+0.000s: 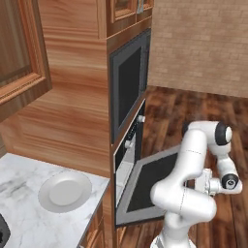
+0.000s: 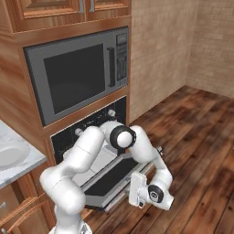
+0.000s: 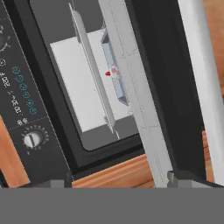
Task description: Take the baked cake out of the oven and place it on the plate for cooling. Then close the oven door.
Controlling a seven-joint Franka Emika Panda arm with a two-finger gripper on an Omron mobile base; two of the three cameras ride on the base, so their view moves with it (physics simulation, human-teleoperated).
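- Oven point(image 1: 127, 167): its cavity stands open, with the oven door point(image 1: 155, 181) folded only partway down, at a slant; its silver bar handle point(image 3: 205, 87) runs along the door's outer edge.
- Baked cake point(image 3: 112, 71): it rests on a grey tray point(image 3: 114, 65) inside the cavity, its red berry visible in the hand view.
- Gripper point(image 3: 118, 183): it hovers outside the oven, beyond the door's edge, with its finger tips spread apart and nothing between them.
- Plate point(image 1: 65, 190): it lies bare on the marble counter point(image 1: 24, 213), left of the oven.
- Risk: the lowered door lies between the hand and the cake, so a low reach could strike the door or the rack point(image 3: 94, 70).
- Risk: the slice is small, so an off-centre pinch could topple it or push it deeper.
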